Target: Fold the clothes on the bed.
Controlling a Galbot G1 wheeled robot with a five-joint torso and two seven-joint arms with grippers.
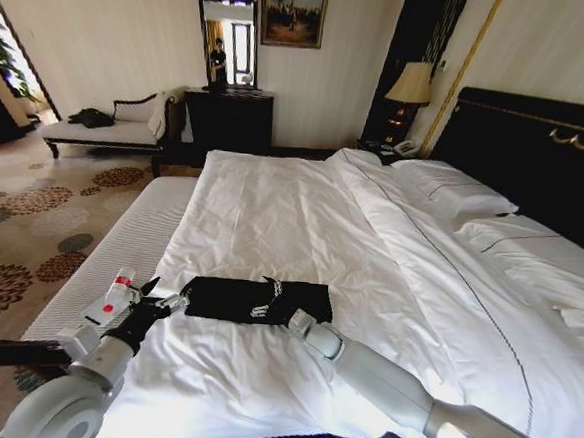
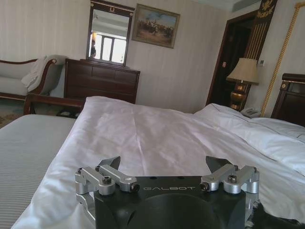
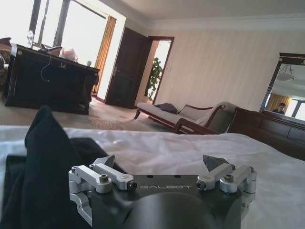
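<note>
Currently the folded T-shirt (image 1: 256, 301) is being flanked near the bed's (image 1: 273, 208) foot edge by the open left gripper (image 1: 171, 302) and open right gripper (image 1: 287, 317), seemingly for another fold.

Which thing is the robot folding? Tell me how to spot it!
Find the big white bed. Near its foot edge, between the left gripper and the right gripper, lies a T-shirt. It is the one black thing on the white duvet.

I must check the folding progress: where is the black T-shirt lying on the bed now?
In the head view the black T-shirt lies folded into a strip on the white duvet near the bed's foot, between the open left gripper and the open right gripper.
</note>
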